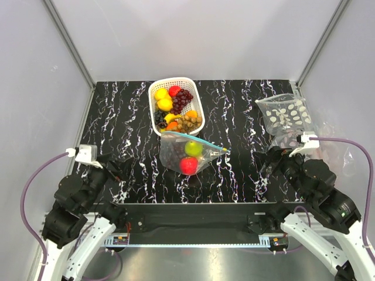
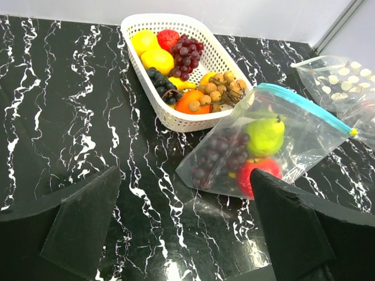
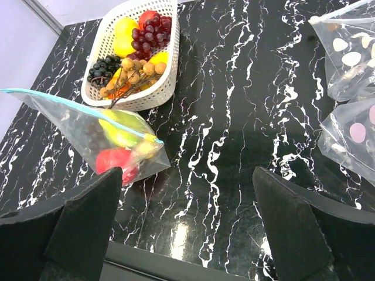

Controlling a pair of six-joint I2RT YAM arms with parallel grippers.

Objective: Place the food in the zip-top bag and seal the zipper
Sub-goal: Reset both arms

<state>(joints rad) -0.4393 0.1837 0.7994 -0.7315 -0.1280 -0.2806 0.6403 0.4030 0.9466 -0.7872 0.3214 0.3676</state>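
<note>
Left arm (image 1: 82,187) is held high, well off to the near-left of the white basket (image 1: 198,102), wrist aiming back toward it. Its fingers (image 2: 88,219) are gaping wide and holding nothing, hovering over the black marbled surface (image 1: 117,117).

The zip-top bag (image 1: 176,155) is lying right up against the basket's near end. A green round fruit (image 1: 193,148), a red apple (image 1: 188,165) and dark purple grapes (image 2: 225,155) are sitting inside it. The teal zipper (image 1: 202,141) is running along the bag's edge on the side facing the basket; can't tell if it's pressed closed. More fruit is sitting in the basket.

Right arm (image 1: 316,175) is held high to the basket's near-right, fingers (image 3: 293,228) spread wide, empty. A bag with white ovals (image 1: 287,114) is lying to the basket's right.
</note>
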